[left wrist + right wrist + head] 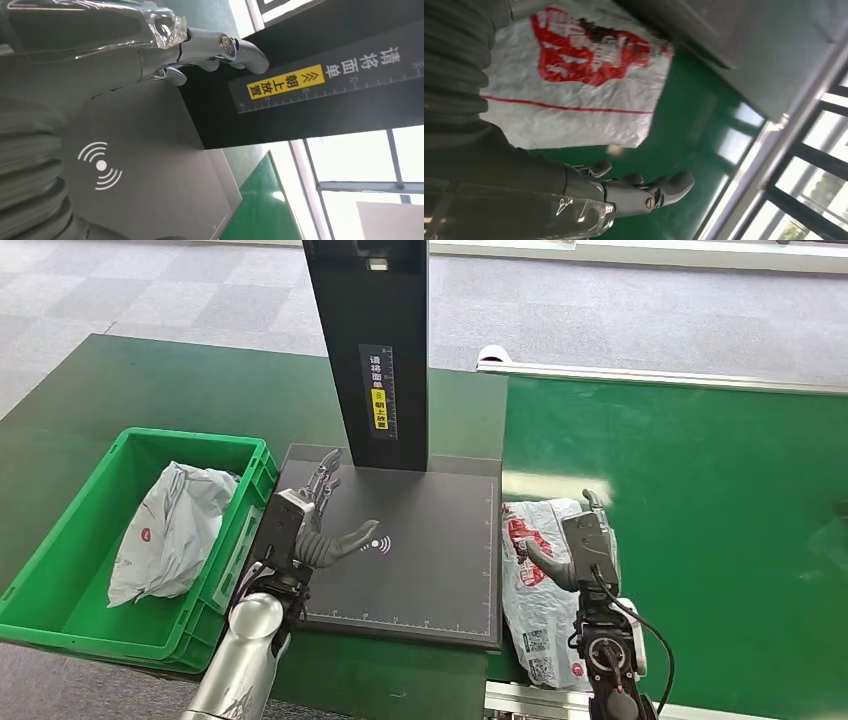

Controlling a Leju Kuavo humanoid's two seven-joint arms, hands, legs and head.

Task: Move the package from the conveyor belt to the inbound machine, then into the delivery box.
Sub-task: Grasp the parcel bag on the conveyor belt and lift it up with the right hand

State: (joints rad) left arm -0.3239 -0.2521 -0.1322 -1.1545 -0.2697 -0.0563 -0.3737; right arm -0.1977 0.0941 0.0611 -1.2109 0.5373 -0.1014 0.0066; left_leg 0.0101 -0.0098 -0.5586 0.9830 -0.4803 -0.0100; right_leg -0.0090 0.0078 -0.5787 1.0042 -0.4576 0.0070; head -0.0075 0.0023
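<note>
Conveyor belt (700,540), green and wide, runs across the right side of the scene, with a pale rail along its far edge. Left of it sits the inbound machine (420,570), a flat black platform with ruler marks along its edges and a white wireless symbol (100,165) near its left side; a tall black column (370,340) rises from the platform's far edge, carrying a yellow label (286,81). Further left stands the green delivery box (50,580), its wall just beside the platform, and a grey-white bag (170,530) lies crumpled inside it.

On the belt, just beside the machine's right edge, lies the package (535,580), a white plastic mailer with red print, flat on the green surface.

Above the package's right side the right hand (585,545) hovers, fingers spread and gently curled, with nothing in it; whether the thumb touches the plastic is hard to judge from the head view, though the right wrist view shows green belt between fingers (669,185) and bag. Over the platform's left part the left hand (315,520) is spread, fingers reaching toward the column, holding nothing.
</note>
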